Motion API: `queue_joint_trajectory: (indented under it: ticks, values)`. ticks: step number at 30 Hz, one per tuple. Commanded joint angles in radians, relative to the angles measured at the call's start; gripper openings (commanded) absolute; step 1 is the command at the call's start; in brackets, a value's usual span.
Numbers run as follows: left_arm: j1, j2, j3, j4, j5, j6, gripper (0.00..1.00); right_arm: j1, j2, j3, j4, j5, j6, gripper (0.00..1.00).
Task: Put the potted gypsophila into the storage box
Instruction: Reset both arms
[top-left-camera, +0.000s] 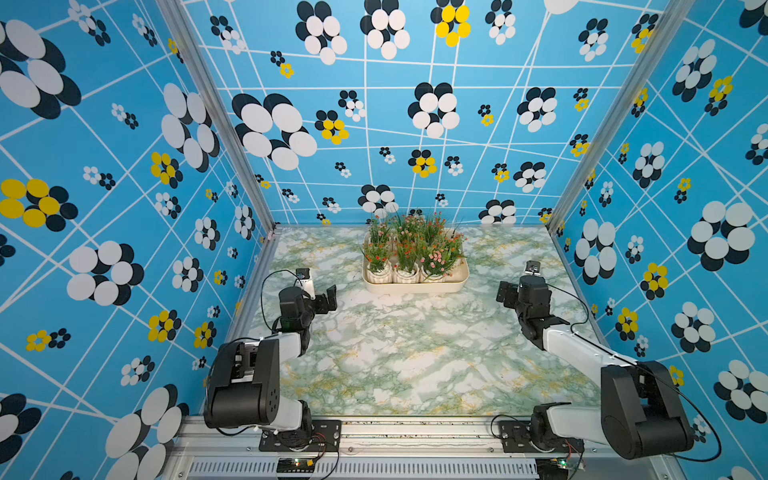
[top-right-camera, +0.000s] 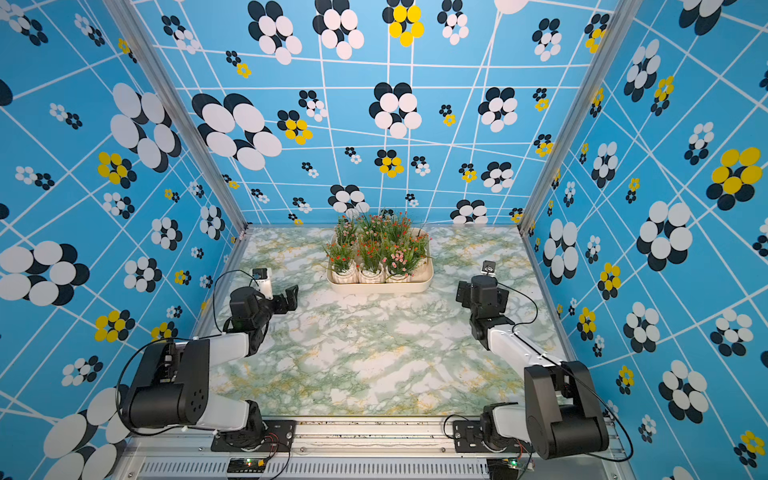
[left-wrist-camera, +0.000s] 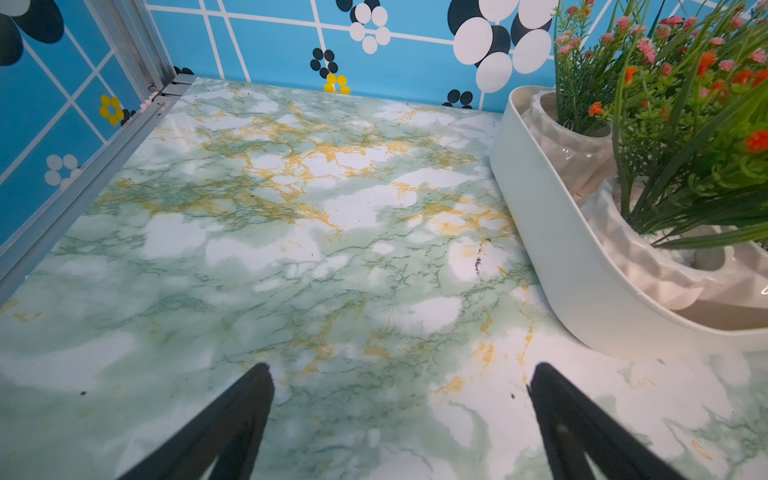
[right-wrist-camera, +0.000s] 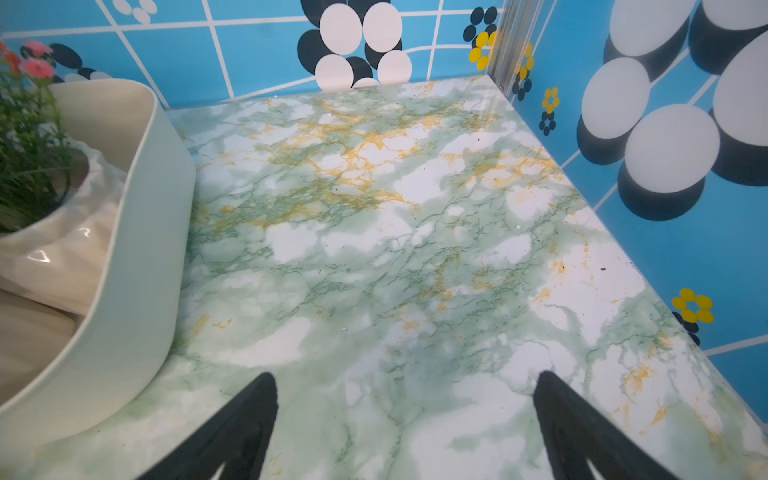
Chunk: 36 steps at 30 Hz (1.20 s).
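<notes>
Low, agape: left tool (left-wrist-camera: 403, 368), right tool (right-wrist-camera: 406, 375)

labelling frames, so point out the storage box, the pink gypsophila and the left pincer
storage box (top-left-camera: 415, 287): in a top view, front wall
pink gypsophila (top-left-camera: 436, 259): in a top view, its blossoms
left pincer (left-wrist-camera: 403, 368): left wrist view, midway between open fingertips

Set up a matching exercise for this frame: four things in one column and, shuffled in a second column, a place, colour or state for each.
Column A
1. potted gypsophila
2. storage box
3. left gripper
4. table

Column B
a. open, holding nothing
b. green-veined marble pattern
c. cream-white, toward the back wall
d. standing inside the storage box

Pairs: 1-d, 2-c, 3-a, 4-b
</notes>
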Motion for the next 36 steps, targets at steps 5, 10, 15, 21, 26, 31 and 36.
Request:
queue_joint_trajectory:
  ticks: [5, 10, 15, 21, 26, 31, 36]
  values:
    - [-0.040, 0.067, -0.033, 0.174, -0.049, 0.054, 0.99, -0.004, 0.035, -0.049, 0.194, 0.020, -0.093, 0.99]
    - [-0.048, 0.085, -0.038, 0.197, -0.099, 0.050, 0.99, -0.004, 0.076, -0.101, 0.356, 0.020, -0.128, 0.99]
    - [-0.052, 0.085, -0.036, 0.194, -0.115, 0.049, 0.99, -0.041, 0.132, -0.183, 0.540, -0.018, -0.117, 0.99]
    - [-0.055, 0.086, -0.035, 0.193, -0.118, 0.053, 1.00, -0.081, 0.226, -0.219, 0.675, -0.149, -0.112, 0.99]
    - [-0.055, 0.085, -0.031, 0.187, -0.108, 0.058, 0.99, -0.127, 0.229, -0.186, 0.617, -0.280, -0.097, 0.99]
    - [-0.056, 0.085, -0.032, 0.186, -0.107, 0.058, 0.99, -0.138, 0.229, -0.189, 0.623, -0.309, -0.091, 0.99]
    - [-0.056, 0.087, -0.030, 0.185, -0.107, 0.058, 1.00, -0.138, 0.230, -0.190, 0.629, -0.341, -0.106, 0.99]
